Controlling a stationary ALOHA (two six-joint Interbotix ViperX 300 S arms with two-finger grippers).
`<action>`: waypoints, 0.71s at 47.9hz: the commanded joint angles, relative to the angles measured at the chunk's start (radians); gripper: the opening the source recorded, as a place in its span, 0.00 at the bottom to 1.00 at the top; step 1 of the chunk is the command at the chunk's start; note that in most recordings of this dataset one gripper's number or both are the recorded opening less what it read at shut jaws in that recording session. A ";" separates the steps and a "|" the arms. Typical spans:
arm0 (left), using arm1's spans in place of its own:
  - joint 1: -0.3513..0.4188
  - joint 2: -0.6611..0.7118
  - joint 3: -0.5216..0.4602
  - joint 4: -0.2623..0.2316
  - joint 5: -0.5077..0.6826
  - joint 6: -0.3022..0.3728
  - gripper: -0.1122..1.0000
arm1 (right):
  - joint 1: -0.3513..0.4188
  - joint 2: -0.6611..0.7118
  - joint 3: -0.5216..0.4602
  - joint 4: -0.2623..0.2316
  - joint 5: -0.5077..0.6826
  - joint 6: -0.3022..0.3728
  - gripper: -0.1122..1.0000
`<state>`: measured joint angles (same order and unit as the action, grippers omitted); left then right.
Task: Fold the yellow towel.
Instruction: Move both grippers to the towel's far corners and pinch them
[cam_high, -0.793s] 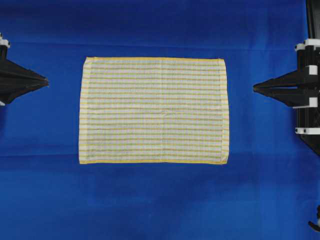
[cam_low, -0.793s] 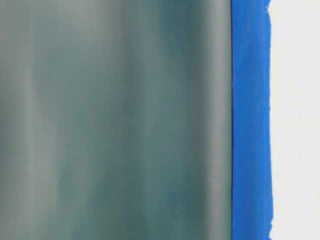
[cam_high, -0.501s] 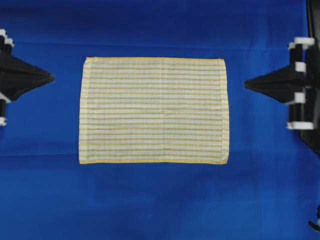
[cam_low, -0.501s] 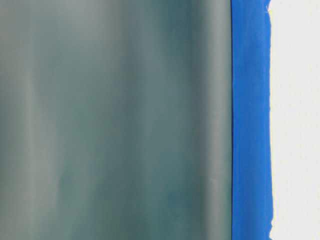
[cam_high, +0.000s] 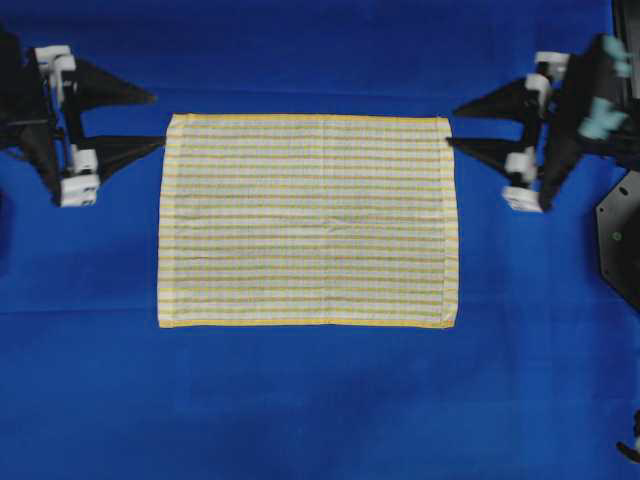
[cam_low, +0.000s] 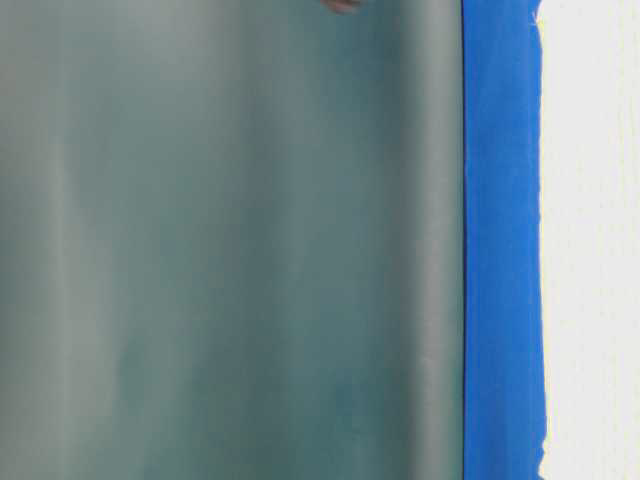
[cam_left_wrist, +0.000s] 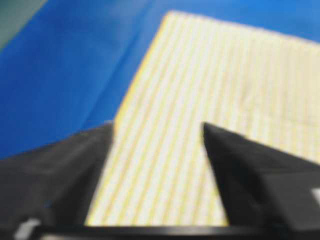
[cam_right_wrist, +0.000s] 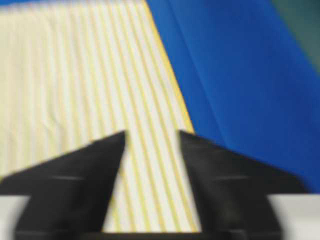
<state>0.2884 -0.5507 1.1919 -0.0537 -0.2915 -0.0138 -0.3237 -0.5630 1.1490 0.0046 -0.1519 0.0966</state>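
The yellow towel (cam_high: 308, 220) lies flat and unfolded on the blue tablecloth (cam_high: 320, 400), long sides running left to right. My left gripper (cam_high: 155, 120) is open at the towel's far left corner, one fingertip just beyond the far hem and the other at the left hem. My right gripper (cam_high: 453, 127) is open at the far right corner, its fingertips either side of that corner. In the left wrist view the striped towel (cam_left_wrist: 210, 75) fills the gap of the left gripper (cam_left_wrist: 156, 127). The right wrist view shows the towel (cam_right_wrist: 75, 75) under the right gripper (cam_right_wrist: 152, 132). Nothing is held.
A black arm part (cam_high: 620, 240) stands at the right edge of the overhead view, another small piece (cam_high: 630, 450) at the lower right corner. The table-level view shows only a blurred grey-green surface (cam_low: 230, 250), a blue cloth strip (cam_low: 500, 240) and the white-looking edge of the towel.
Both arms moved inward and toward the far edge, from beside the towel's short sides to its far corners. The fingers, first seen as single wedges, now show spread apart.
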 joint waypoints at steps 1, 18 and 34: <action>0.044 0.092 -0.015 -0.005 -0.028 -0.003 0.79 | -0.046 0.069 -0.023 0.005 -0.028 0.002 0.69; 0.110 0.394 -0.026 -0.005 -0.175 -0.003 0.79 | -0.163 0.423 -0.044 0.006 -0.190 0.002 0.70; 0.141 0.557 -0.054 -0.005 -0.221 0.005 0.79 | -0.183 0.581 -0.078 0.005 -0.242 0.000 0.69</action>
<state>0.4157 -0.0077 1.1536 -0.0552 -0.5031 -0.0123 -0.5016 0.0153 1.0830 0.0077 -0.3804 0.0982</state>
